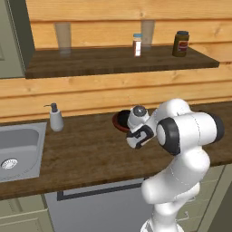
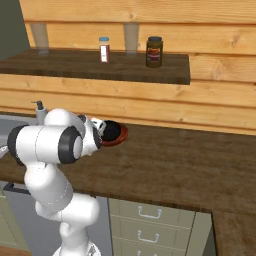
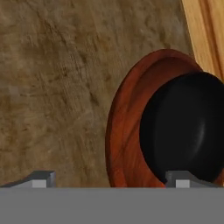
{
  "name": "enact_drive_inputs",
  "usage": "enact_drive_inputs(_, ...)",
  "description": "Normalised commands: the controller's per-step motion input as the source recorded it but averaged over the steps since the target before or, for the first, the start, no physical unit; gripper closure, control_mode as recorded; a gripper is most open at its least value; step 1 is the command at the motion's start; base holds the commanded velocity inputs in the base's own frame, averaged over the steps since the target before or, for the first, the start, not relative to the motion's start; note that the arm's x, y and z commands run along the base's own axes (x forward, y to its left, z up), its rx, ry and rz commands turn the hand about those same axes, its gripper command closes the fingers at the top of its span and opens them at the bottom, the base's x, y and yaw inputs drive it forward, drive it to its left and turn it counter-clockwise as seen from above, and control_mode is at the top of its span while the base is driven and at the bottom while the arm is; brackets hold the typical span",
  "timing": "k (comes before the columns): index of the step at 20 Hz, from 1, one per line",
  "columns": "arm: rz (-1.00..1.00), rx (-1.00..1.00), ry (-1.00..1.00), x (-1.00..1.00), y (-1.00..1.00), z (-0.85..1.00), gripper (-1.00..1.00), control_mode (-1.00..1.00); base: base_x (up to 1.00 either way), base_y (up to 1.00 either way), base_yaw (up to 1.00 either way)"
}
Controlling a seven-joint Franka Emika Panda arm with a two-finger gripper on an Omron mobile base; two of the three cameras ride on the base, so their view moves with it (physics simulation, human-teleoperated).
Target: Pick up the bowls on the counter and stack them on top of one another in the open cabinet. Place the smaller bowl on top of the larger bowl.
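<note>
Small black bowl [image 3: 186,131] sits nested inside the reddish-brown bowl [image 3: 127,131] on the table [image 1: 86,154], close to the plank wall, right of the soap dispenser [image 1: 55,118]. End effector [image 3: 111,177] hovers above the bowls, fingers spread, holding nothing. Shelf [image 1: 90,61] above carries a jar [image 1: 181,44] and a spice bottle [image 1: 137,45]

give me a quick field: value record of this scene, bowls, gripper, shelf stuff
bowls: small glossy black bowl sits inside the wide reddish-brown bowl
bowl location: dark wood-grain counter, near the plank wall
gripper: gripper open, above the counter beside the bowls, holding nothing
shelf: dark wooden shelf carries two glasses, a white-labelled jar and a dark jar
sink side: soap dispenser by steel sink
</note>
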Motion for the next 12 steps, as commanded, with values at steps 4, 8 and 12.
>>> enact_drive_inputs(4,0.00,-0.04,0.00,0.39,0.00,-0.47,-1.00,-1.00,0.00,0.00,0.00)
enact_drive_inputs(8,0.00,-0.07,0.00,0.38,0.00,-0.66,-1.00,-1.00,0.00,0.00,0.00)
enact_drive_inputs(12,0.02,-0.09,-0.03,0.15,0.00,-0.59,1.00,-1.00,0.00,0.00,0.00)
